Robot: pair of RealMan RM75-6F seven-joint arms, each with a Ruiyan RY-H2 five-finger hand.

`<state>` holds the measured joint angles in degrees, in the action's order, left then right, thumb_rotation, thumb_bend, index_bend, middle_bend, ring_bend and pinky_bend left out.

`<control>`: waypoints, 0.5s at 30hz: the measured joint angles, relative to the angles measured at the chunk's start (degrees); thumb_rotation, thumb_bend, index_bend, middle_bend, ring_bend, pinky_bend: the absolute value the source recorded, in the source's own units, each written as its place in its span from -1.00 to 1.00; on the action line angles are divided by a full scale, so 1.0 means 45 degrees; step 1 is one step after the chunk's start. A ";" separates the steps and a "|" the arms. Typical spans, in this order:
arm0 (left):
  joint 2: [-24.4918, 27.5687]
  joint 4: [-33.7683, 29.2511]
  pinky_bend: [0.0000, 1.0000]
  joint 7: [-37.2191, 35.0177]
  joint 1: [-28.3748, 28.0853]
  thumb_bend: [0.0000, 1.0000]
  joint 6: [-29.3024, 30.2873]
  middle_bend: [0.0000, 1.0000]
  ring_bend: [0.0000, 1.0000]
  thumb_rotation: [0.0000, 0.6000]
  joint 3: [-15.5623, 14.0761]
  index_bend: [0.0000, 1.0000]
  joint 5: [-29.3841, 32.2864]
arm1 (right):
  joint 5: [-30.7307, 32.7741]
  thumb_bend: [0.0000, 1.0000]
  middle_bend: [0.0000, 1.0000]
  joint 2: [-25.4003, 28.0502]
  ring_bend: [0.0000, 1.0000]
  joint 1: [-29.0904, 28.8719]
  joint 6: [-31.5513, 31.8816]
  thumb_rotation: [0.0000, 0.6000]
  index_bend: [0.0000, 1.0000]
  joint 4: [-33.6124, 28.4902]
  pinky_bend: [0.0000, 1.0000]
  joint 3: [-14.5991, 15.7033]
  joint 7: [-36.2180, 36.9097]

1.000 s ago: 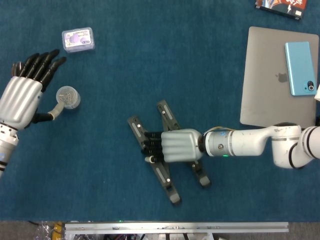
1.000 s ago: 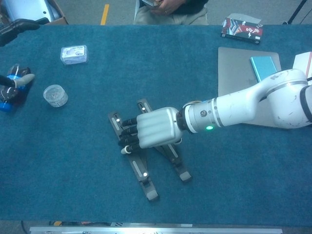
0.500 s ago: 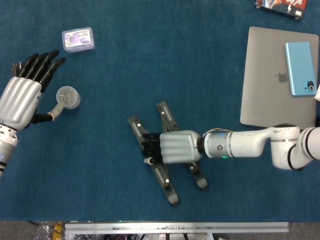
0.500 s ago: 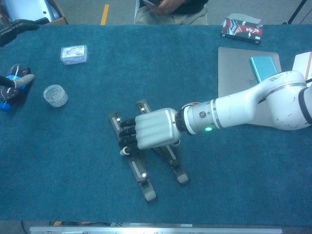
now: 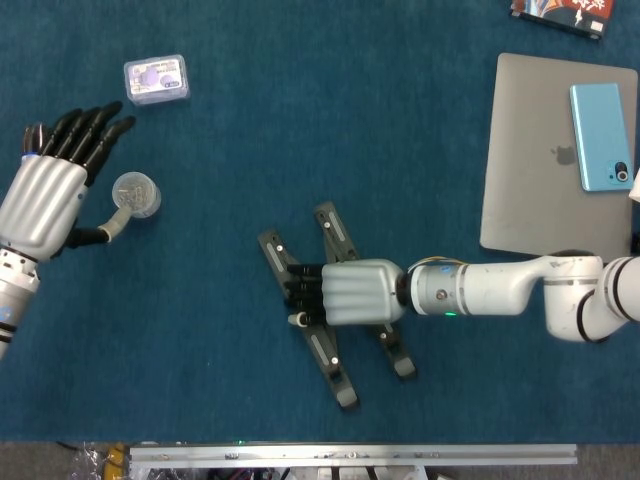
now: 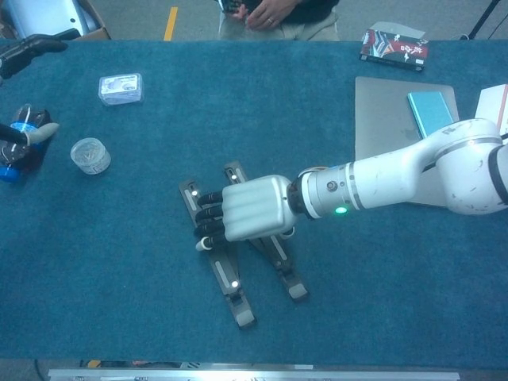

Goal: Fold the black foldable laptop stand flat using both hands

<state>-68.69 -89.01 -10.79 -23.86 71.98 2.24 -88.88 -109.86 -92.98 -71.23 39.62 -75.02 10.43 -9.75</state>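
The black laptop stand (image 5: 328,365) lies on the blue tabletop as two long, nearly parallel bars, also visible in the chest view (image 6: 228,282). My right hand (image 5: 350,293) lies palm down across the middle of both bars. Its dark fingers curl over the left bar, and the thumb tip shows just below them. The chest view shows the same right hand (image 6: 250,208) covering the stand's hinge area. My left hand (image 5: 45,195) hovers far to the left with its fingers spread and nothing in it. Only its fingertips (image 6: 32,46) show in the chest view.
A small clear round container (image 5: 135,193) sits by the left hand's thumb, and a small plastic box (image 5: 156,78) lies behind it. A closed silver laptop (image 5: 540,160) with a blue phone (image 5: 600,135) on it lies at the right. A person (image 6: 278,16) stands at the far edge.
The right hand and stand have shifted only slightly, and the bars' near ends look a little closer together. The left hand has barely moved.
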 measured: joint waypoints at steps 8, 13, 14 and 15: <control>-0.0014 -0.0044 -1.00 0.0043 -0.0012 -0.38 -0.0044 -1.00 -1.00 1.00 -0.0007 -1.00 -0.0007 | 0.0094 -0.91 -0.10 0.0053 -0.84 0.0128 0.0201 1.00 -1.00 -0.0057 -1.00 -0.0046 -0.0098; -0.0015 -0.0061 -1.00 0.0043 -0.0004 -0.37 -0.0042 -1.00 -1.00 1.00 -0.0008 -1.00 -0.0007 | 0.0185 -0.86 0.04 0.0032 -0.74 0.0224 0.0225 1.00 -1.00 -0.0081 -1.00 -0.0062 -0.0173; -0.0017 -0.0056 -1.00 0.0043 -0.0002 -0.37 -0.0044 -1.00 -1.00 1.00 -0.0010 -1.00 -0.0008 | 0.0194 -0.85 0.06 0.0026 -0.72 0.0242 0.0238 1.00 -1.00 -0.0079 -1.00 -0.0067 -0.0191; -0.0017 -0.0056 -1.00 0.0042 -0.0002 -0.38 -0.0053 -1.00 -1.00 1.00 -0.0012 -1.00 -0.0007 | 0.0208 -0.84 0.08 0.0024 -0.70 0.0251 0.0241 1.00 -1.00 -0.0084 -1.00 -0.0072 -0.0194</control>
<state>-68.76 -89.26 -10.60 -23.87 71.75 2.19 -88.91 -108.92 -92.87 -70.10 40.71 -75.40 10.11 -10.62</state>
